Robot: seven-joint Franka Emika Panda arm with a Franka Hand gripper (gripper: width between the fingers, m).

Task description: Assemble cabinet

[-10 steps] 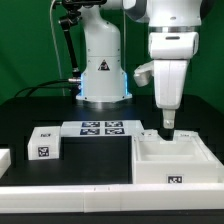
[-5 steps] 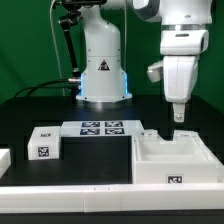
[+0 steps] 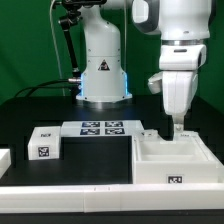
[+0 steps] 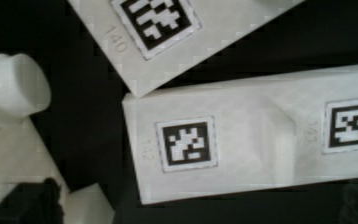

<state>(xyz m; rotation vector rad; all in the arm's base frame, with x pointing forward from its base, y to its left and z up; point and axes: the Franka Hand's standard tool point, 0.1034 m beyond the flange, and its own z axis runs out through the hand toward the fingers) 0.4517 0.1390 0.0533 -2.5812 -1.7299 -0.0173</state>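
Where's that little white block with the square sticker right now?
In the exterior view, the small white block sits on the table at that view's left, beside the marker board, apart from the large cabinet box at its right.

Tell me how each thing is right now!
Box: lying on the table, open side up, not held.
Small piece: sitting on the table, apart from the box, untouched.
Claw: open, empty, pointing down over the box's far edge.
Marker board: lying flat on the table.
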